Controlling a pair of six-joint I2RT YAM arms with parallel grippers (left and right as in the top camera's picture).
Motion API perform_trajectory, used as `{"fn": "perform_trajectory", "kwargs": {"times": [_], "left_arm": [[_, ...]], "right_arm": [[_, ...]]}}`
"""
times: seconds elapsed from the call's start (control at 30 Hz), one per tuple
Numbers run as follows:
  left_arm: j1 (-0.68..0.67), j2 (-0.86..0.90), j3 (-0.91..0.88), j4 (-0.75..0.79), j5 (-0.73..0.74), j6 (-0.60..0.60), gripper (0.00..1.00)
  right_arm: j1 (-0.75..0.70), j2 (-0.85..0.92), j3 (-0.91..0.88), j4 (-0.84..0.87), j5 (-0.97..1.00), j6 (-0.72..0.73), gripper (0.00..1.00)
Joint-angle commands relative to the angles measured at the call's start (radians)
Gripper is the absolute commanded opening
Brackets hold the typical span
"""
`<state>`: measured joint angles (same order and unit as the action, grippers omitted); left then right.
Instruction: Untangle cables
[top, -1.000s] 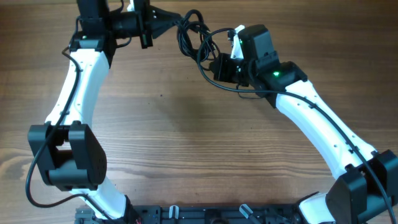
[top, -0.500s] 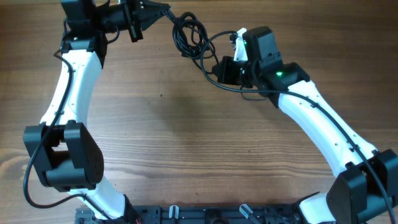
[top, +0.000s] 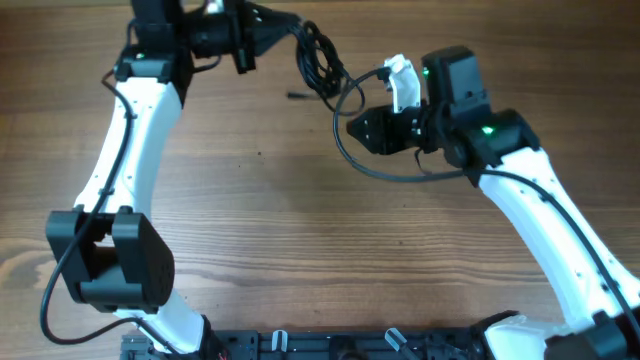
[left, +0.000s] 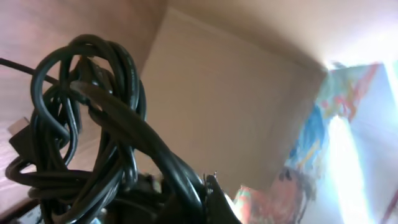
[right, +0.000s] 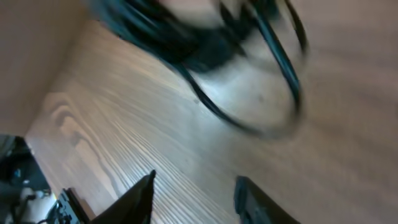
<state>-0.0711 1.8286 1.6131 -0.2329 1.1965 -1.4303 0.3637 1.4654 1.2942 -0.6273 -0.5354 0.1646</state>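
Overhead: right gripper (top: 355, 128), jaws wide and empty, points left above the table (top: 300, 230), its arm reaching in from the near right corner, seemingly ready to catch a loose loop. Beyond it, left gripper (top: 290, 22) clamps the cables (top: 320, 60), holding the knotted bundle at the far edge, likely so strands hang apart.

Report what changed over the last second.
The right gripper rose a little, staying beside the cables; its jaws stand open and empty, and one strand's loop widened below the bundle. The left gripper swung left, then back, still holding the knotted bundle.
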Motion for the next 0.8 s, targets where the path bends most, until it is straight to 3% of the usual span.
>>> {"fn": "perform_trajectory", "kwargs": {"times": [0.0, 0.13, 0.4, 0.67, 0.77], "left_arm": [[-0.051, -0.029, 0.021, -0.166, -0.187, 0.024, 0.04], [-0.082, -0.029, 0.021, -0.266, -0.233, -0.065, 0.04], [-0.113, -0.029, 0.021, -0.266, -0.175, -0.134, 0.04], [-0.113, -0.029, 0.021, -0.266, -0.099, -0.15, 0.04], [-0.113, -0.029, 0.021, -0.266, -0.096, -0.149, 0.04]], "right_arm": [[0.004, -0.024, 0.019, 0.048, -0.052, -0.09, 0.6], [0.021, -0.009, 0.018, 0.08, -0.05, -0.151, 0.73], [0.059, 0.136, 0.018, 0.109, -0.006, -0.161, 0.74], [0.059, 0.179, 0.018, 0.214, 0.11, -0.056, 0.63], [0.059, 0.179, 0.018, 0.249, 0.109, -0.026, 0.51]]}}
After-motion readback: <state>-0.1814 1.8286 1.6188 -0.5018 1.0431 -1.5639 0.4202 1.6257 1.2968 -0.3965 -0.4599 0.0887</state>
